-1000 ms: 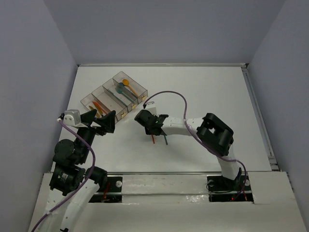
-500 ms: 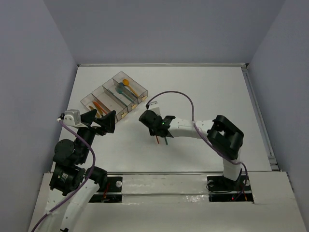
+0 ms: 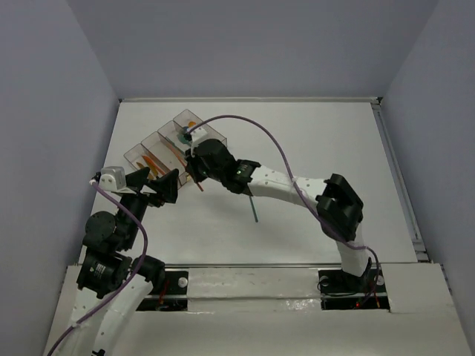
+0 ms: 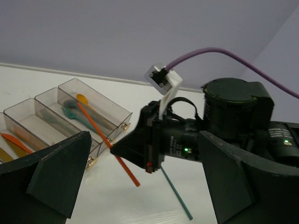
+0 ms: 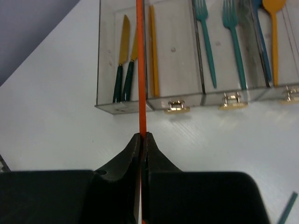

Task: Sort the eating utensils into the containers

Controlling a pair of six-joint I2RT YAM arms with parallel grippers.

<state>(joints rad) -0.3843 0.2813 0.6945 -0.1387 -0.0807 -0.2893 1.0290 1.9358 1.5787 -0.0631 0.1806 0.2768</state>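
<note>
At the lower left of the top view, the left gripper (image 3: 153, 186) hangs released, fingers spread and holding nothing, just beside the near ends of the containers (image 3: 132, 157). That closeness is the first hazard. The right gripper (image 3: 194, 167) is working right next to it, and a sideways correction could knock the two together or shove the bins across the counter (image 3: 312, 141).

The right gripper is clenched on the orange stick (image 5: 139, 70). It pinches the stick near its middle, and one free part reaches, tilted, toward the bins. In the right wrist view the stick lines up almost exactly with the wall between two bins. The leftmost holds the green-handled knives (image 5: 117, 83), and the next holds a matching stick (image 5: 153, 51).

If it is let go here, it could slide in with the knives, or bridge the wall and rest on the rim. Because it is tilted, its tip might also strike an edge and flip the stick back out.

Further right, the teal forks (image 5: 206, 42) and the spoons (image 5: 274, 46) lie clear of the drop. The teal stick (image 3: 254, 209) lies on the counter at the centre of the top view, not yet sorted.
</note>
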